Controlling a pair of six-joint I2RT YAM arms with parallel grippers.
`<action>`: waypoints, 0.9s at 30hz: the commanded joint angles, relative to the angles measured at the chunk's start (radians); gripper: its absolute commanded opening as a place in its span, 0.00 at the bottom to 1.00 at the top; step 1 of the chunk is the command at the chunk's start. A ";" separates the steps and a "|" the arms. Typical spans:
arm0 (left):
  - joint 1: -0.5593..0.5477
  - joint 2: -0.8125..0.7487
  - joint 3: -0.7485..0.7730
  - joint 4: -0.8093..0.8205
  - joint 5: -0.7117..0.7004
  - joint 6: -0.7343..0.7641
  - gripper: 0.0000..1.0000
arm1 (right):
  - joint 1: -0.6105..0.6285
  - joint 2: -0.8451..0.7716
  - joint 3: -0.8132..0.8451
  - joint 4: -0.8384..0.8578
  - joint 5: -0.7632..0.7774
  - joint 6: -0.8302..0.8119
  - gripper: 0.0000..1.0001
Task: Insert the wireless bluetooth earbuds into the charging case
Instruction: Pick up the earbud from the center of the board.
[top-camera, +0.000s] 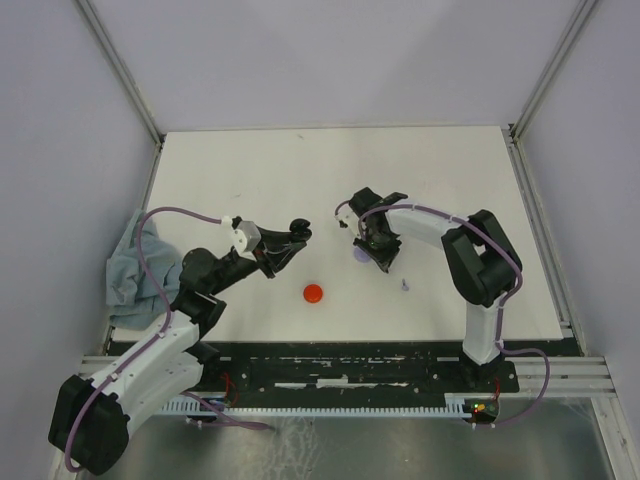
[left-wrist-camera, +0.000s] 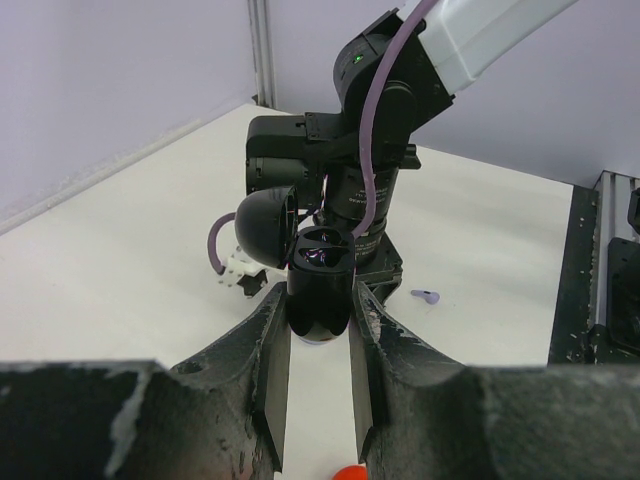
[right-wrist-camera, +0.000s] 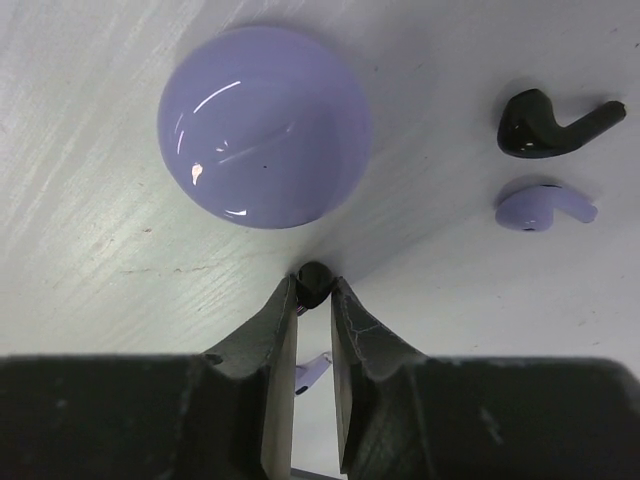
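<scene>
**Beside the lavender case (right-wrist-camera: 265, 125), the pinched earbud (right-wrist-camera: 316, 276) sat at the very fingertips**

From above, the right gripper (top-camera: 370, 250) stood just right of the lavender case and hid part of it. The left gripper (top-camera: 290, 236) hung to that case's left, and the red case (top-camera: 314, 292) lay nearer the arm bases. A lavender earbud (top-camera: 404, 285) lay loose just right of the lavender case. The table (top-camera: 450, 180) stretched bare beyond the case. Its edges and the crumpled cloth (top-camera: 125, 270) were well apart from it, so there looked to be ample room to carry things.

At the left wrist, the jaws were closed snugly on the black charging case (left-wrist-camera: 320, 285). Its lid (left-wrist-camera: 265, 225) was swung open and the right arm was close behind.

At the right wrist, the jaws had nearly met on a small black thing, apparently an earbud, just below the lavender case. Only the extreme tips held it. A loose black earbud (right-wrist-camera: 555, 125) lay to the case's right, with a lavender one beside it.

The buds looked nearly weightless, hard and glossy. I judged that such a rounded body could squirt or twist out of so shallow a pinch. A hold across the stem looked surer. The domed case would likely skid if nudged.
</scene>
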 joint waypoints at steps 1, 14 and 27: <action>0.003 -0.003 0.009 0.066 0.007 0.033 0.03 | -0.002 -0.070 -0.015 0.040 -0.004 0.037 0.22; 0.003 -0.010 -0.016 0.124 0.012 0.028 0.03 | 0.012 -0.339 -0.010 0.072 -0.011 0.188 0.17; 0.002 0.034 -0.027 0.214 0.074 0.037 0.03 | 0.210 -0.570 0.113 0.149 0.127 0.287 0.17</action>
